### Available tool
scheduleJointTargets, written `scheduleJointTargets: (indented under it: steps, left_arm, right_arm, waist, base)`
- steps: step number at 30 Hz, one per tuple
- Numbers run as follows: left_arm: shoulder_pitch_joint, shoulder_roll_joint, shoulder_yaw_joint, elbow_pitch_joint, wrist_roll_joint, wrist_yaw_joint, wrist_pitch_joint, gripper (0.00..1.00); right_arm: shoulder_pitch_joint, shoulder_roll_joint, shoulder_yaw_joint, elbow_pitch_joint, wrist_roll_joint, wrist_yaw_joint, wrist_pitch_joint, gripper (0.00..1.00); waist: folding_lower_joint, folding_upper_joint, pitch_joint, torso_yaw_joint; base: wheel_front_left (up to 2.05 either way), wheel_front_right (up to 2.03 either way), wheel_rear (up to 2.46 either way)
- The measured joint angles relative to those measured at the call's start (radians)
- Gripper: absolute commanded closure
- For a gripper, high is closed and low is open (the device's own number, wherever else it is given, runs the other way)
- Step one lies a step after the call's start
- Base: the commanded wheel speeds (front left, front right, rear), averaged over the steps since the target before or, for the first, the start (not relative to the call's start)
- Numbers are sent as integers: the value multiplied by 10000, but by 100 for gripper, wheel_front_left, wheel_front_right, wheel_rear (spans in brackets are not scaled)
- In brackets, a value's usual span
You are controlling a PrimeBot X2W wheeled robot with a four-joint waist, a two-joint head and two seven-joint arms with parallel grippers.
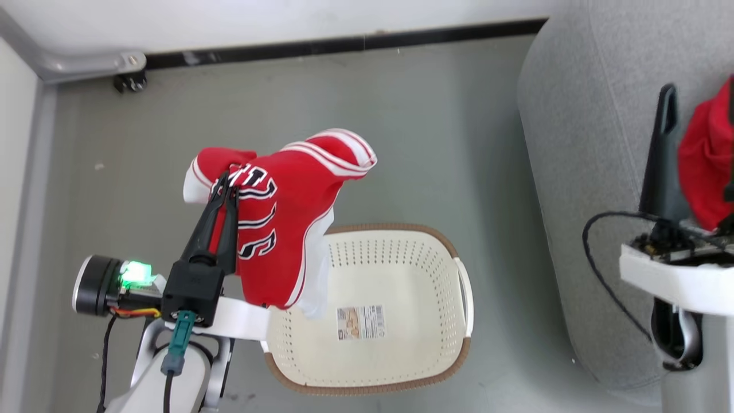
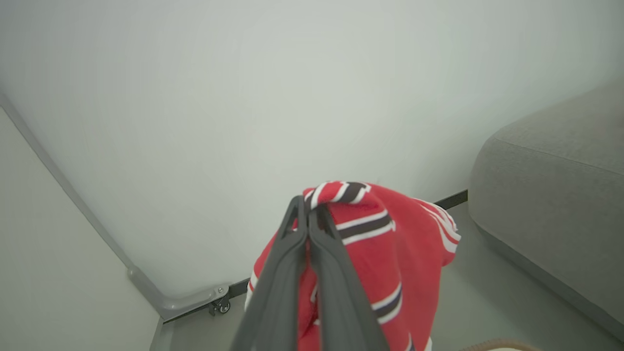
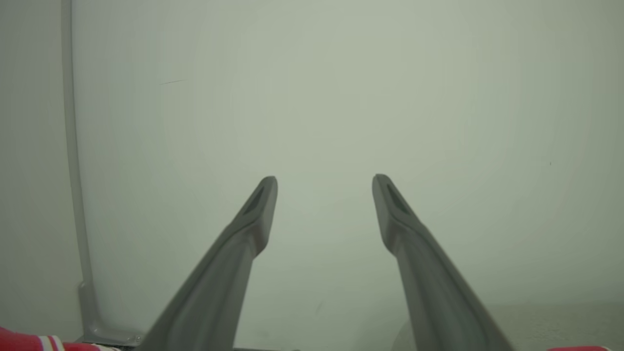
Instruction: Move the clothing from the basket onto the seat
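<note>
While the left gripper (image 1: pixel 225 189) is clamped tight on the red basketball jersey with white-black trim (image 1: pixel 287 241) — hanging above the left rim of the oval cream perforated plastic basket (image 1: pixel 390 228) — the right gripper (image 3: pixel 324 187) stands wide apart, holding nothing; another red garment (image 1: pixel 708 160) lies on the large grey fabric seat (image 1: pixel 579 172).

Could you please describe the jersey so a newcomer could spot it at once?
Find the cream-white laundry basket on the floor, left of the grey seat. Over its left side hangs the red jersey, pinched in the left gripper. Unlike the other red garment lying on the seat, it bears black-and-white lettering and striped trim.
</note>
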Motion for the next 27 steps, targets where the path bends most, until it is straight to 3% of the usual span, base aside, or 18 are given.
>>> scheduleJointTargets:
  steps: [15,27]
  left_arm:
    - [575,6,188,-240,-583,-305,0,100]
    - [376,71,38,-897,-589,-988,0,100]
  right_arm:
    - [1255,2,719,817,-92,0,0,0]
    - [1846,-610,2495,1526,209,0,435,0]
  waist:
    - [0,0,-1383,189]
    - [0,0,-2424,359]
  base:
    - [0,0,0]
    - [0,0,0]
